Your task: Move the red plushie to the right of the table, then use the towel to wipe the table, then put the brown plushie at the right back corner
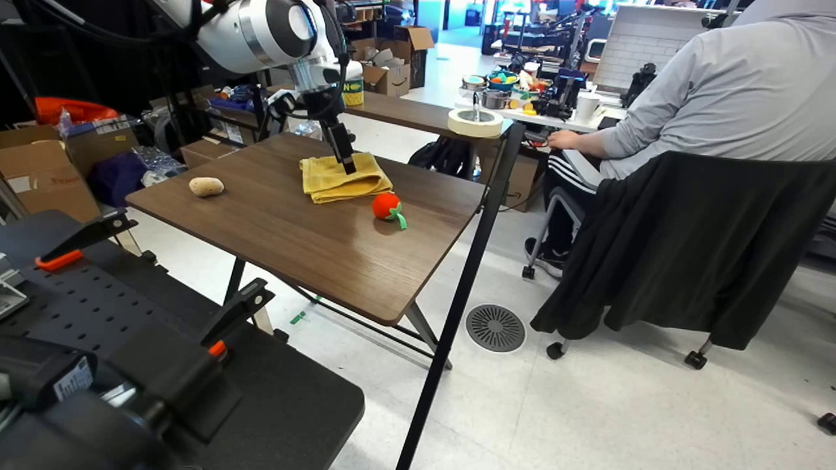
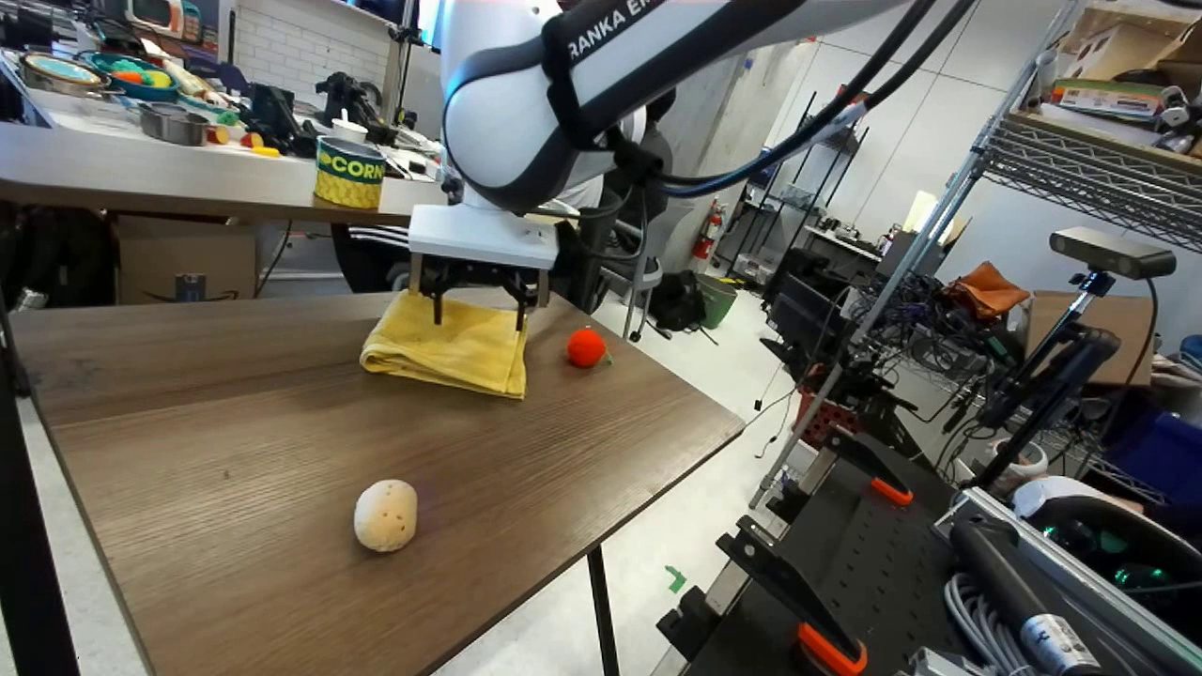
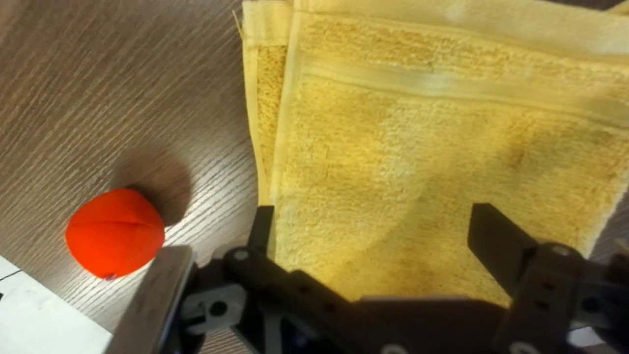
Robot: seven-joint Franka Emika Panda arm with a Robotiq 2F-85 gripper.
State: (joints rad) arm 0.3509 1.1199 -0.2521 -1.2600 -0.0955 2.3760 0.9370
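On 1 wood-grain worktop [image 1: 281, 228], 1 folded yellow towel [image 2: 451, 357] lies below the jaws, which hang spread, contact unclear; its hem band [image 3: 442, 84] runs approx. crosswise in wrist view, long axis hard to tell. The red plushie [image 3: 115, 233], 1 of 2 plushies, sits nr. the towel, outside the jaws & left of them in wrist view, green stem [image 1: 401, 221] pointing lower rt. in an exterior view, while the brown plushie [image 1: 206, 187] lies well apart from jaws & towel, long axis approx. side to side in an exterior view.
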